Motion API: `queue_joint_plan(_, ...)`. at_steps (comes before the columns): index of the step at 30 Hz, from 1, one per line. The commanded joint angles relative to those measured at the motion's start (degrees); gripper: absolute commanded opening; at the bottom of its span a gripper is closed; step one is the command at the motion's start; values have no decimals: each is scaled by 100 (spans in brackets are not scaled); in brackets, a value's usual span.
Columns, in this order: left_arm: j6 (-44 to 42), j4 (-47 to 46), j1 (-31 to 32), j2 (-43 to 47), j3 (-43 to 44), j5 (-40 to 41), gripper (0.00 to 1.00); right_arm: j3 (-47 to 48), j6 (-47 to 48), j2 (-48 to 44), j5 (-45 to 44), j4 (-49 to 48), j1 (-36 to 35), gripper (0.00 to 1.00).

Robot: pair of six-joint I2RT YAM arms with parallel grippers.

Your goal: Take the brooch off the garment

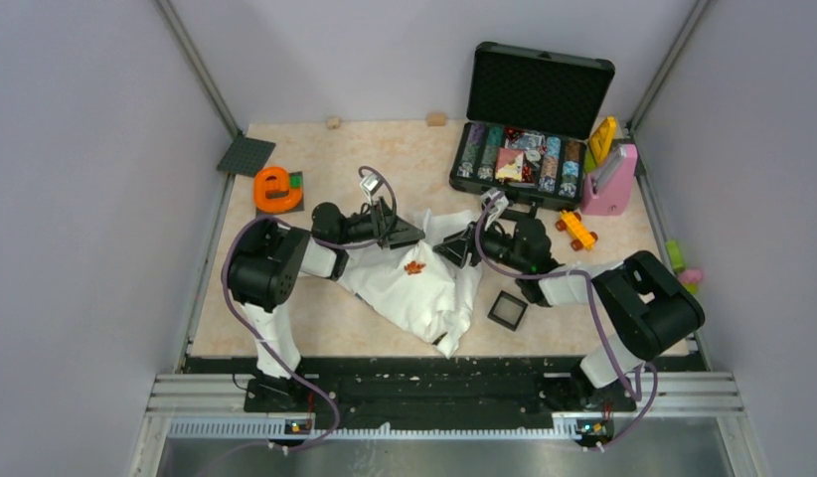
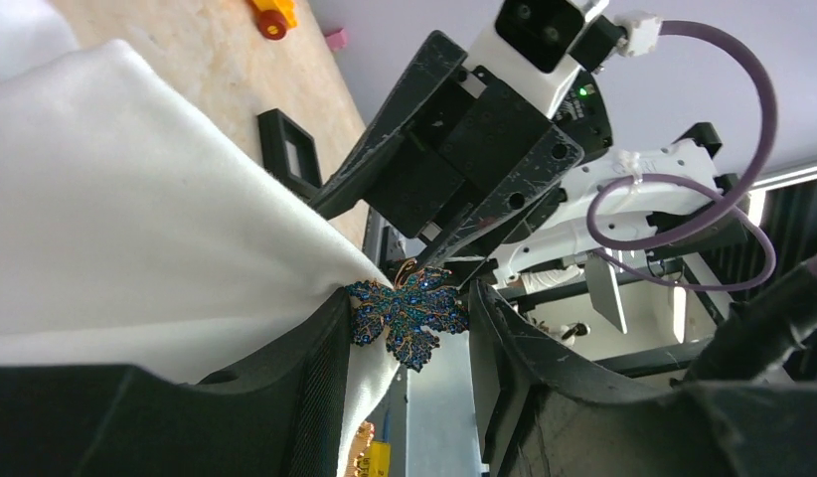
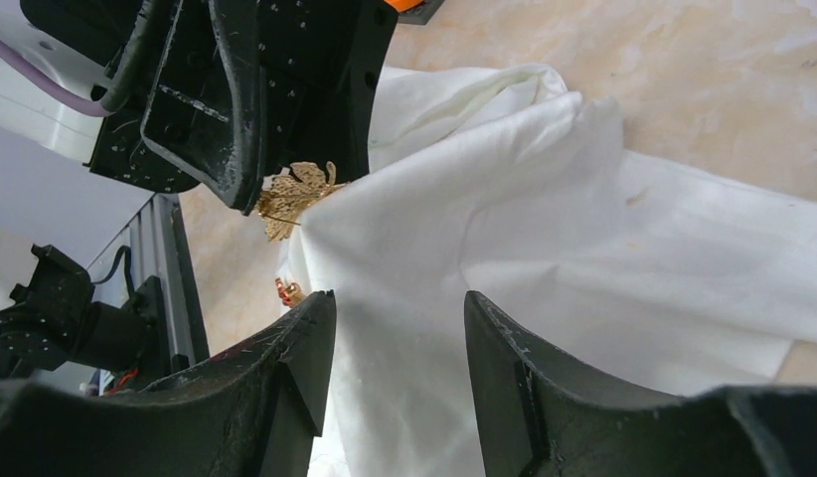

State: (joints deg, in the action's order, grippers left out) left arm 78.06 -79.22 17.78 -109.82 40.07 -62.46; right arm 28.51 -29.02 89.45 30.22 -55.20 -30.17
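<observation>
The white garment (image 1: pixel 424 293) lies crumpled at the table's middle; no print shows. Both grippers meet at a raised fold on its far side. In the left wrist view, a blue jewelled leaf brooch (image 2: pixel 409 313) sits on the fold's edge (image 2: pixel 136 219), between the parted fingers of my left gripper (image 2: pixel 409 298). My right gripper (image 2: pixel 375 234) faces it just beyond. In the right wrist view, the brooch's gold back (image 3: pixel 293 194) shows at the left fingers (image 3: pixel 226 129). My right gripper (image 3: pixel 400 298) is open over white cloth (image 3: pixel 544 229). From above, the left gripper (image 1: pixel 409 237) and right gripper (image 1: pixel 446 250) hide this brooch.
A second, orange brooch (image 1: pixel 414 268) is on the garment. A small black square box (image 1: pixel 507 310) lies right of it. An open black case of chips (image 1: pixel 529 159), a pink object (image 1: pixel 611 179) and a toy car (image 1: pixel 576 231) stand behind right. An orange toy (image 1: pixel 277 189) stands behind left.
</observation>
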Motion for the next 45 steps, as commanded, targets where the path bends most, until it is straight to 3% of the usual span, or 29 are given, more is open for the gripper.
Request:
queue_joint_plan(1, 469, -1313, 6, 117, 104, -188, 31, 3, 157, -96, 213, -542, -77, 52)
queue_joint_plan(7, 627, -1346, 6, -11, 158, -175, 30, 5, 395, -233, 119, -415, -228, 52)
queue_joint_plan(10, 277, -934, 14, 97, 130, -150, 29, -2, 536, -332, 17, -286, -269, 51)
queue_joint_plan(12, -401, -86, 23, 341, 91, -58, 28, -9, 548, -353, -10, -268, -278, 50)
queue_joint_plan(14, -1593, 1869, 45, 804, 118, 192, 26, -32, 551, -382, -108, -263, -284, 49)
queue_joint_plan(17, -4041, 5278, 186, 1739, 441, 1393, 25, -180, 595, -558, -466, -276, -279, 48)
queue_joint_plan(18, -4678, 6034, 302, 2148, 536, 2284, 25, -246, 630, -657, -651, -255, -279, 48)
queue_joint_plan(19, -5062, 6493, 419, 2342, 562, 2676, 24, -312, 682, -758, -840, -209, -276, 48)
queue_joint_plan(23, -5984, 6887, 871, 3189, 406, 4559, 22, -483, 767, -1132, -1756, 49, -279, 47)
queue_joint_plan(26, -6985, 7225, 1707, 3405, 506, 6452, 23, -357, 755, -1131, -1956, 403, -279, 47)
queue_joint_plan(31, -8619, 6851, 2991, 3204, 571, 9071, 24, -338, 635, -1133, -2175, 531, -279, 47)
queue_joint_plan(36, -10154, 6190, 3626, 2923, 586, 10776, 23, -393, 605, -1292, -2540, 721, -279, 46)
queue_joint_plan(40, -11402, 5666, 4009, 2619, 592, 11524, 23, -287, 485, -1315, -2629, 1016, -266, 46)
queue_joint_plan(42, -12652, 4782, 4189, 2459, 179, 11523, 20, -135, 439, -1337, -2433, 1268, -237, 46)
queue_joint_plan(45, -14077, 2099, 4339, 2170, -570, 11167, 11, 184, 424, -1474, -2076, 1734, -175, 46)
